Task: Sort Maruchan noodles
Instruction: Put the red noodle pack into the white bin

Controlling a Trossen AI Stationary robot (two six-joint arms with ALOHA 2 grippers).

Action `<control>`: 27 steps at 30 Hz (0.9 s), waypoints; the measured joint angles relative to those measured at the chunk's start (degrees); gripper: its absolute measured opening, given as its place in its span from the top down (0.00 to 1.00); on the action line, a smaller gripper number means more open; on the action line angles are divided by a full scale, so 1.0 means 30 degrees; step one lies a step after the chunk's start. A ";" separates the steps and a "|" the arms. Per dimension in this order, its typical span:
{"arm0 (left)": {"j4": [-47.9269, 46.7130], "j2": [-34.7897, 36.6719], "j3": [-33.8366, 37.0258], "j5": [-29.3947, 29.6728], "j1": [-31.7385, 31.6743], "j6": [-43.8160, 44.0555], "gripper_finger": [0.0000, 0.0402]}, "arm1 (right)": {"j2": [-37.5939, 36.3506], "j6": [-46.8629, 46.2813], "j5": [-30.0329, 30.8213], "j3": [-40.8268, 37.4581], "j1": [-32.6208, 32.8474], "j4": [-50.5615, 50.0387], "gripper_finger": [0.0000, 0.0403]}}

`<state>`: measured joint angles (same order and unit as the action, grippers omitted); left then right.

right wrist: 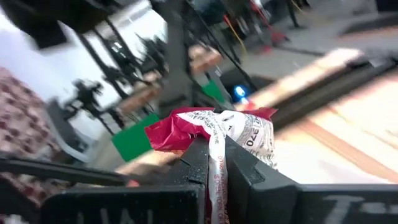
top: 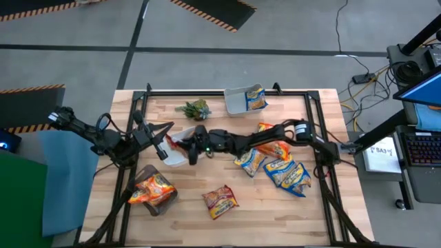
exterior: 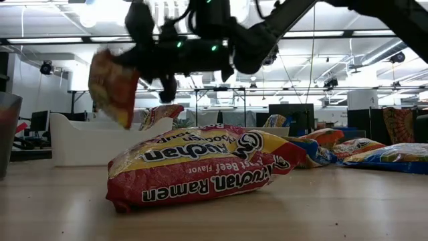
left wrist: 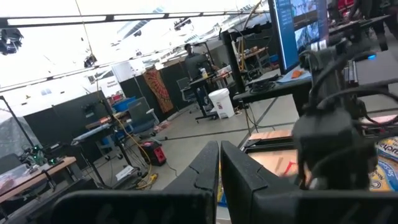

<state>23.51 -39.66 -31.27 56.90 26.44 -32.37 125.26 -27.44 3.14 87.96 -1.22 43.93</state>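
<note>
My right gripper [top: 187, 146] reaches across the table's middle and is shut on a dark red Maruchan packet [right wrist: 211, 127]. In the low view the packet [exterior: 112, 87] hangs in the air above a white tub [exterior: 80, 142]. My left gripper [top: 164, 148] is shut and empty just left of that tub [top: 180, 157]; its fingers also show in the left wrist view [left wrist: 219, 168]. Another dark red packet [exterior: 200, 167] lies flat on the table near the front [top: 219, 200]. Blue-yellow packets [top: 286, 172] and orange-red packets [top: 272, 146] lie at the right. My right gripper pinches the dark red packet by a crumpled edge [right wrist: 219, 149] between its two fingers. The fingers come roughly level from the table's right. The packet is lifted clear and hangs tilted beyond the fingertips, over the white tub.
A tub [top: 153, 189] at the front left holds orange-red packets. A white tub [top: 238, 102] at the far edge holds a blue-yellow packet [top: 255, 98]. A small green plant [top: 194, 108] stands at the far left. Black frame rails [top: 324, 158] run along the table's sides.
</note>
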 joint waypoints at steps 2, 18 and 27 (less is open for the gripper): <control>-0.0044 -0.0015 0.0000 0.0000 0.0000 0.0021 1.00 | 0.0292 -0.0050 0.0061 0.0525 -0.0210 -0.1331 0.97; -0.0135 -0.0044 0.0000 0.0003 0.0000 0.0032 1.00 | 0.0186 0.0664 0.1278 0.2641 -0.0619 -0.7819 0.81; -0.0160 -0.0044 0.0000 0.0015 0.0000 0.0032 1.00 | 0.0179 0.1868 0.2832 0.4534 -0.0828 -1.2357 0.61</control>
<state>23.03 -39.79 -31.27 56.95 26.44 -32.27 125.80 -21.84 11.63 101.56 -3.70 6.86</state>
